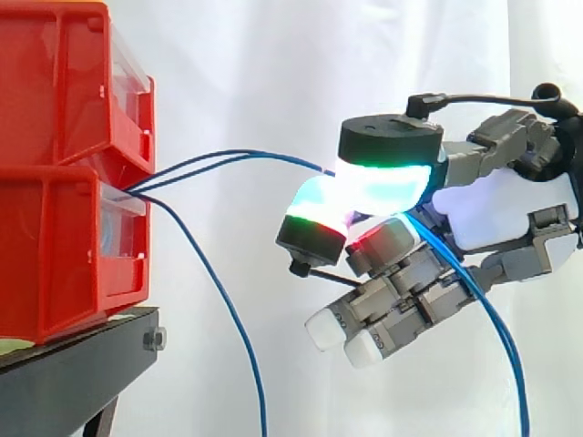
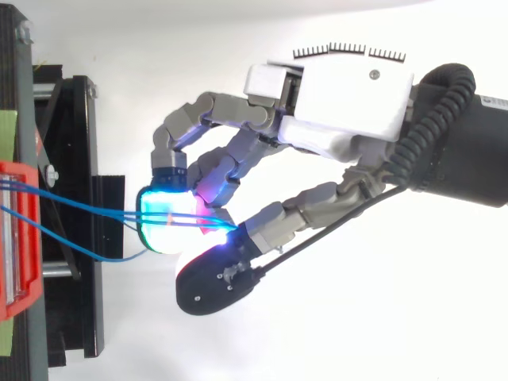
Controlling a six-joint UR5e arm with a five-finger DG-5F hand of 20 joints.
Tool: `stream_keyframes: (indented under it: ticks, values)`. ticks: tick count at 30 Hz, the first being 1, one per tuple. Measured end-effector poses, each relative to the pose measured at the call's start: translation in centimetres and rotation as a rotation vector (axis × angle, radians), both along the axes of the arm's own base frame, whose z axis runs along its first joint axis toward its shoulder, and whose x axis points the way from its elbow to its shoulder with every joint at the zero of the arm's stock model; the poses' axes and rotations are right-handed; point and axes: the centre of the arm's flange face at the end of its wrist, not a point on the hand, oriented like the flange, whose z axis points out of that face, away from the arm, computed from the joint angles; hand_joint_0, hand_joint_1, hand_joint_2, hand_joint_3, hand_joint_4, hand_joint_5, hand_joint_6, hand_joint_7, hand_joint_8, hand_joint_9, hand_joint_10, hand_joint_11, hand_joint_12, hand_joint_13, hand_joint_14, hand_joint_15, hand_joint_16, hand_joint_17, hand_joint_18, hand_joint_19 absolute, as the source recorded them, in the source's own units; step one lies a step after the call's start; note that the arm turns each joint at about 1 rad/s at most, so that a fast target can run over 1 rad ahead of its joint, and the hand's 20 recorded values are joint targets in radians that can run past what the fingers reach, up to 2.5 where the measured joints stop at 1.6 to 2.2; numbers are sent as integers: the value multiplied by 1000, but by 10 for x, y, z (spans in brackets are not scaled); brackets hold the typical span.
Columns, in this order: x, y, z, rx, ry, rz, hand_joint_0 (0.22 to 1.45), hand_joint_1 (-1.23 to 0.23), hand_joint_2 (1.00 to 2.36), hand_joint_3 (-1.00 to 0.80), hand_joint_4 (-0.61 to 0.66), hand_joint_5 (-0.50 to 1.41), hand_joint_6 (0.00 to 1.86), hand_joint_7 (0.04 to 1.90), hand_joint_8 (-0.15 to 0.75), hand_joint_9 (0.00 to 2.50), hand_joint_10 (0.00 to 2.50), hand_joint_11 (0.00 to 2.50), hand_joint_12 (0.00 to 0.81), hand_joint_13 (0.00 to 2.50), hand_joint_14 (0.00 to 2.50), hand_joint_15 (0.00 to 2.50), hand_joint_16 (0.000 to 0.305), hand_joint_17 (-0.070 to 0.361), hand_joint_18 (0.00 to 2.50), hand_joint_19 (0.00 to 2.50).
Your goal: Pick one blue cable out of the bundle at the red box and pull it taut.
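I see the hand (image 1: 492,214) in from the right, well apart from the red bins (image 1: 55,246), clenched on the blue cable (image 1: 239,157). Thumb and finger pads (image 1: 378,187), glowing green, cyan and white, pinch it between them. The other fingers curl underneath and hold nothing.

The cable leaves the front of the bins at the seam where the upper one sits on the lower. It runs as two strands side by side, nearly straight with a slight upward bow, into the pinch (can't tell if both strands are one cable doubled).

A slack strand (image 1: 223,300) comes from the same seam and droops down out of view. Past the pinch a cable tail (image 1: 496,328) hangs down to the right under the palm. The bins sit on the black stand (image 1: 73,350), with the white curtain (image 1: 273,73) behind.
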Motion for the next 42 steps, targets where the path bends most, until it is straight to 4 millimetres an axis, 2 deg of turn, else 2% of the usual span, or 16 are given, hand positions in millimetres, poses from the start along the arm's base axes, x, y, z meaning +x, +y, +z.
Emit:
stream_keyframes:
  ticks: [1,3,7,12,13,14,17,24,28,29,32,35,38,42]
  values:
    - [0,0,0,0,0,0,555,-878,1000,-500,69,-184,896,995,289,1056,13,1392,344,614,16,370,53,119,514,301]
    - [0,0,0,0,0,0,528,-850,1000,-500,75,-182,894,983,292,1072,14,1386,352,621,17,373,55,123,514,308]
    - [0,-1,0,0,0,-1,475,-677,1000,-500,88,-170,880,968,324,1123,11,1364,373,648,14,381,59,132,532,327]
    - [0,-1,0,0,-1,-2,550,-600,1000,-500,68,-166,868,1037,292,1127,14,1369,351,643,15,387,54,121,494,356]
    - [0,-1,0,0,-1,-2,593,-614,1000,-493,64,-165,868,1055,279,1130,14,1385,345,640,15,390,52,118,487,362]
    - [0,-1,0,0,0,-2,603,-640,1008,-385,48,-163,875,1056,278,1132,14,1382,343,640,17,393,52,117,485,361]
    - [0,-1,0,0,0,-2,600,-687,1013,-213,55,-159,895,1076,309,1156,11,1396,362,663,15,388,56,125,523,338]
    - [0,-1,0,0,0,-2,621,-756,1016,-88,51,-159,912,1062,310,1151,13,1408,367,680,16,388,56,127,551,324]
    - [0,-1,0,0,0,-2,640,-835,1020,-121,21,-161,910,1044,288,1126,14,1435,347,662,17,387,53,119,528,314]
    - [0,-1,0,0,0,-2,673,-904,1020,-152,-13,-161,906,1079,290,1126,15,1419,343,661,15,378,52,117,537,289]
    - [0,-1,0,0,-1,-1,739,-974,1016,-255,-21,-159,890,1218,281,1108,16,1389,340,651,15,360,51,116,548,253]
    - [0,-1,0,0,-1,-2,772,-971,1011,-361,-32,-161,882,1235,276,1084,17,1355,335,638,14,350,51,115,545,237]
    - [0,-1,0,0,-1,-2,789,-956,1000,-500,-43,-168,885,1102,262,1077,17,1365,331,632,14,347,51,114,553,226]
    - [0,-1,0,0,-1,-2,750,-930,1000,-500,15,-167,882,1011,267,1078,17,1361,331,633,14,352,51,114,554,235]
